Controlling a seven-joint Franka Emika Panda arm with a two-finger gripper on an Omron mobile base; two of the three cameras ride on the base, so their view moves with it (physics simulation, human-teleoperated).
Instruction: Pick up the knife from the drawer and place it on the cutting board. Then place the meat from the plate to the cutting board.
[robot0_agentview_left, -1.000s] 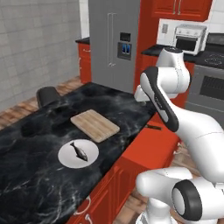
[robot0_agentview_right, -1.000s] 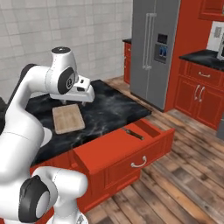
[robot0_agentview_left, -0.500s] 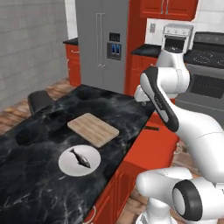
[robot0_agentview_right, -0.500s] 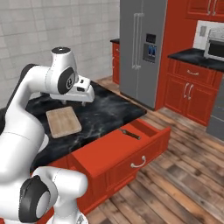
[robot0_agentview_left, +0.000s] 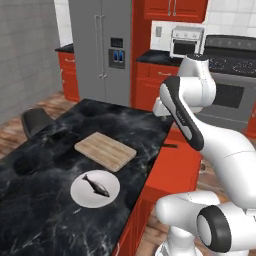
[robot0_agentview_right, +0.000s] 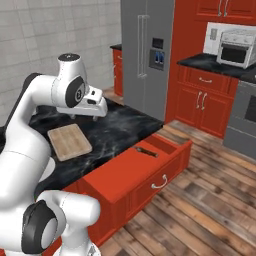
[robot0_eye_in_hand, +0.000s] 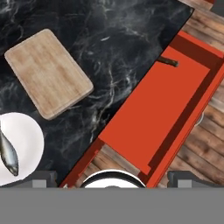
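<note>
Black marble counter (robot0_eye_in_hand: 131, 52): the light tan wooden cutting board (robot0_eye_in_hand: 48, 72) at upper left is bare. The slim dark-handled knife (robot0_eye_in_hand: 168, 61) is seen in the open red drawer (robot0_eye_in_hand: 153, 113), the dark grey fish (robot0_eye_in_hand: 8, 153) on the round white plate (robot0_eye_in_hand: 26, 135). The gripper (robot0_agentview_right: 95, 110) is spread and empty; both placements are judged outstanding.

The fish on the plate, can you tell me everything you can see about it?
The fish is small, slim and dark grey, with a paler belly and a little tail fin. It is whole, not cut. It lies flat on its side near the middle of the round white plate, and touches nothing else. The plate sits on the black marbled counter, just beside the wooden cutting board. From the hand's camera it shows at the left edge, partly cut off. Its eye and scales are too small to make out.
</note>
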